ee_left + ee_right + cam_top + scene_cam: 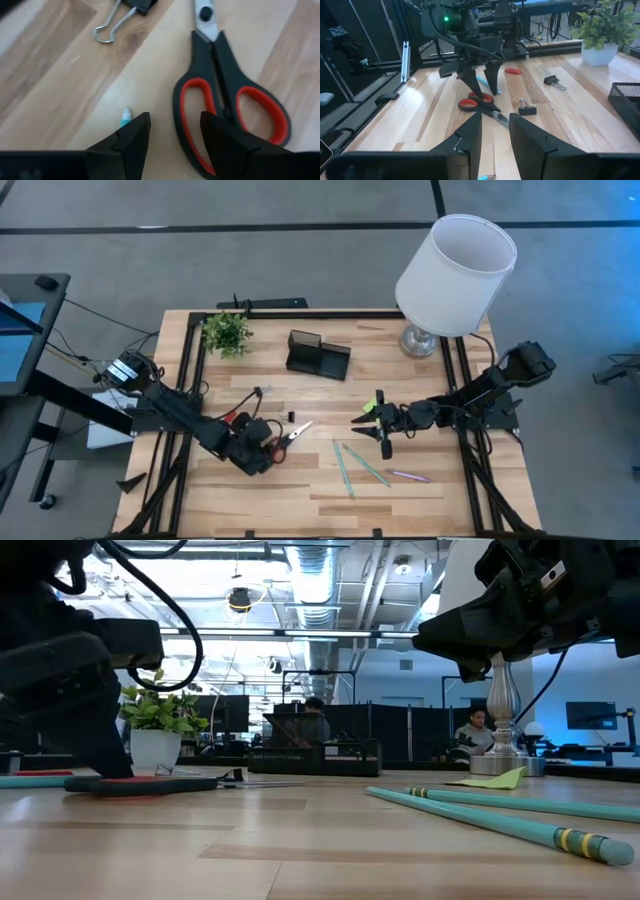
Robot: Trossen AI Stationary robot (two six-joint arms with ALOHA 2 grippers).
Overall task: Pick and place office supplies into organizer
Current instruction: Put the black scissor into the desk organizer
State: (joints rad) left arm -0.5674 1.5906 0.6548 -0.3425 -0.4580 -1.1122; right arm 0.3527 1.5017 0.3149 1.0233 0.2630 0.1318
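The open left tool (172,132) straddles one scissors (227,100) handle (right tool (495,132) open, empty); closing off-centre could spin them.

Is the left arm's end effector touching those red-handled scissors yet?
Cannot tell. In the left wrist view the open end effector overlaps the scissors, one finger over a handle loop; whether it presses on them isn't visible.
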